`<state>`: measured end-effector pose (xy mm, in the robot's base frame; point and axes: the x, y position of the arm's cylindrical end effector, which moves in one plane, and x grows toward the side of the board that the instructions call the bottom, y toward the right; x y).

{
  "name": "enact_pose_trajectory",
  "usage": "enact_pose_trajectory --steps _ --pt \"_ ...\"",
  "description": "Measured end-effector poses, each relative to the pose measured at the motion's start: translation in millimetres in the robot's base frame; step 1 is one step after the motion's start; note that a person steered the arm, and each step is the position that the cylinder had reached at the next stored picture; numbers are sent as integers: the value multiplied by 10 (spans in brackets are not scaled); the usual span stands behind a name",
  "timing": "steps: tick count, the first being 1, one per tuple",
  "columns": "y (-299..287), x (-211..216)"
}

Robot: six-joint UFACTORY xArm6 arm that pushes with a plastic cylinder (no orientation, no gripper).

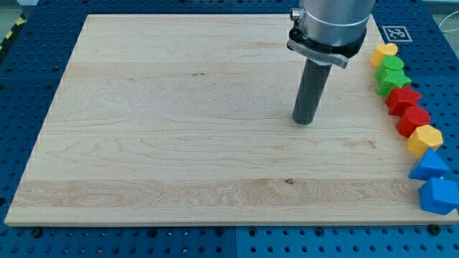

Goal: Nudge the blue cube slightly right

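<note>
The wooden board (179, 143) fills most of the view, lying on a blue pegboard table (29, 244). The arm (331, 25) comes down from the view's top, right of centre, ending in a straight dark rod; my tip (304, 122) rests on bare wood with nothing touching it, and having no jaws it neither opens nor pinches anything. The blocks sit in a line down the board's right edge, well apart from my tip. At the bottom is the blue cube (439, 196), hanging off the board's lower right corner, just under a blue triangular block (429, 165). Above come a yellow hexagon (424, 139), two red blocks (413, 120) (403, 99), two green blocks (394, 81) (391, 64), and a yellow heart (384, 53) at the top
</note>
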<state>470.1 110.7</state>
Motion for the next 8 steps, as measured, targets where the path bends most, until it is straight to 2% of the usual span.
enact_pose_trajectory --steps 3,6,8 --pt "-7 321" --pt "-7 465" --pt "-7 806"
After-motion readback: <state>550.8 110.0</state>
